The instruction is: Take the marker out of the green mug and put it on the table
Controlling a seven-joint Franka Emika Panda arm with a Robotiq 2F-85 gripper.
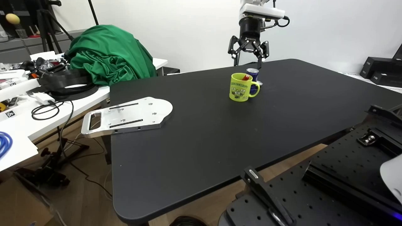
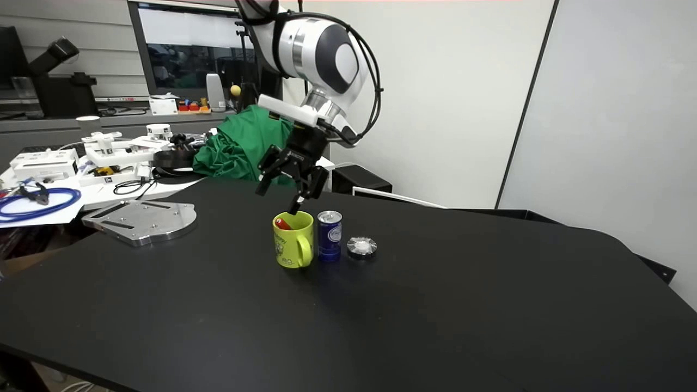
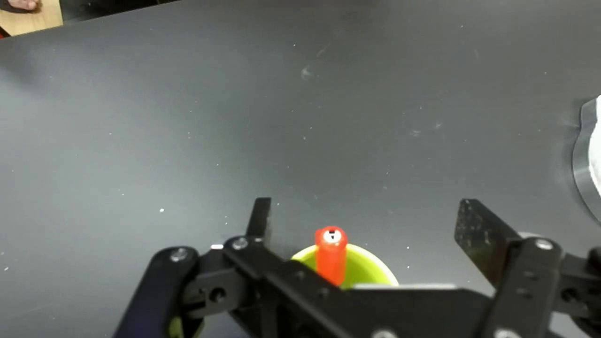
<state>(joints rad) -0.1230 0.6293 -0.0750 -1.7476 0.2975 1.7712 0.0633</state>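
The green mug (image 1: 237,91) stands upright on the black table (image 1: 188,150), with its handle to the right and a dark print on its side. It also shows in an exterior view (image 2: 284,249) and partly in the wrist view (image 3: 371,268). The marker (image 1: 246,77) leans inside the mug, its red end at the rim; that end also shows in an exterior view (image 2: 282,224) and in the wrist view (image 3: 331,258). The marker's lower part is hidden. My gripper (image 2: 279,199) is open and empty above the mug. In the wrist view the marker's end appears between the fingers (image 3: 365,206), nearer the left one.
A blue can (image 2: 330,237) stands right beside the mug, with a low silver round object (image 2: 362,247) beyond it. A silver metal plate (image 1: 135,114) lies at the table's edge by the cluttered white desk (image 1: 19,138). A person's hand (image 3: 23,3) shows past the table's edge.
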